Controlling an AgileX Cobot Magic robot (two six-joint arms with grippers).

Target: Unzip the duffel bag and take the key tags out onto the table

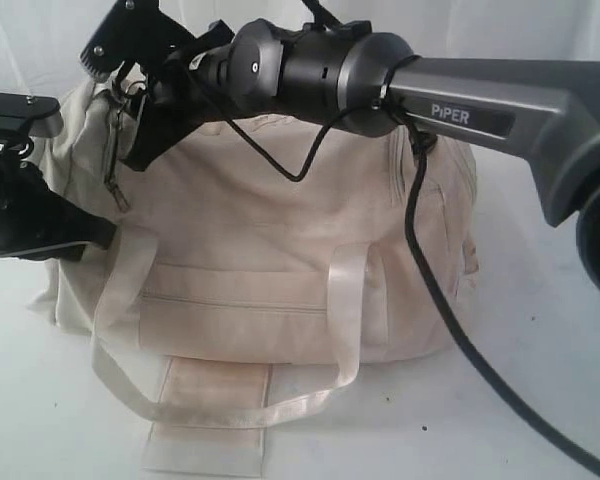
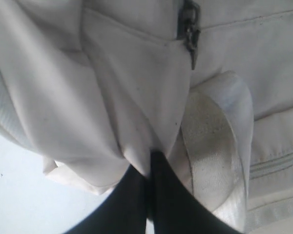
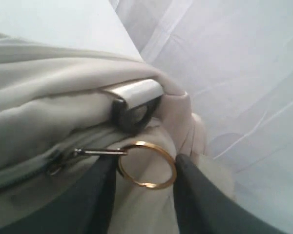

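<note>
Left pincer (image 2: 149,159) – pinching duffel bag (image 2: 136,97) fabric, strap (image 2: 210,146) alongside | right pincer (image 3: 145,162) – straddling ring pull (image 3: 144,143), grip unclear

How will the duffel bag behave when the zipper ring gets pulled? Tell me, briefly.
Likely floppy: the duffel bag bunches where the left tool pinches it. Unanchored, it would probably drag along instead of unzipping. The zipper ring looks thin and smooth, so possibly slippery.

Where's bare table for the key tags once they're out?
Bare table lies front-left, between the strap loop and the picture's edge, and front-right, between the strap and the black cable. Crowded: the duffel bag's upper left end, where the left gripper and right gripper work.
</note>
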